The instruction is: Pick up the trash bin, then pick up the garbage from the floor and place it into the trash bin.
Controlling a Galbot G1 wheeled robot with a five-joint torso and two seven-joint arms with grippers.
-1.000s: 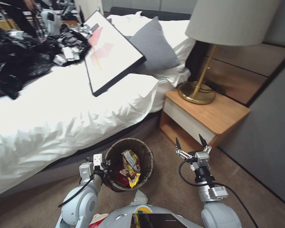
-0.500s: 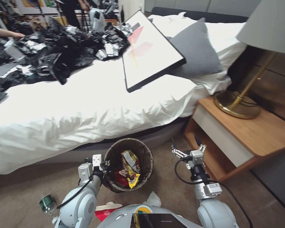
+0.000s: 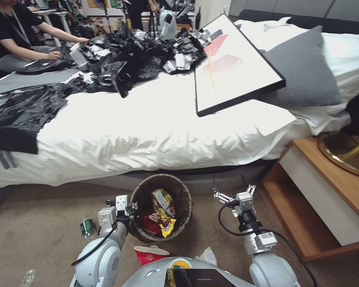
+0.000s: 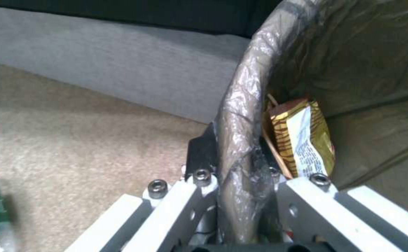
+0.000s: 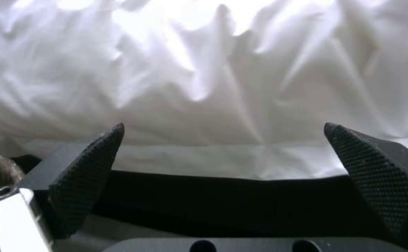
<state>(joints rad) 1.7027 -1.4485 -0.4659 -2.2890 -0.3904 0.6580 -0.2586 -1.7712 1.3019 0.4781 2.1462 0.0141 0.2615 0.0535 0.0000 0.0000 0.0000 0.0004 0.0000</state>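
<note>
While clamped on the liner-wrapped rim of the trash bin (image 3: 162, 207) by bed, left gripper (image 3: 128, 208) holding; right gripper (image 3: 228, 186) spread wide, empty, beside bin; red cup (image 3: 149, 254), bottle (image 3: 87, 228) on carpet.

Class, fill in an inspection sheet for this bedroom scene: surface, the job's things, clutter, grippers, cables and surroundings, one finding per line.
Surface: beige carpet in front of the bed.
Job's things: trash bin with dark liner, holding a yellow snack wrapper. On the floor: green-labelled bottle, red paper cup, white tissue wad.
Clutter: black plastic sheets heaped on the bed; framed picture leaning on a grey pillow.
Grippers: left gripper shut on the bin's rim; right gripper open, empty, beside the bin.
Cables: black cable looping along the right arm.
Surroundings: white bed, wooden nightstand with brass lamp base.
</note>
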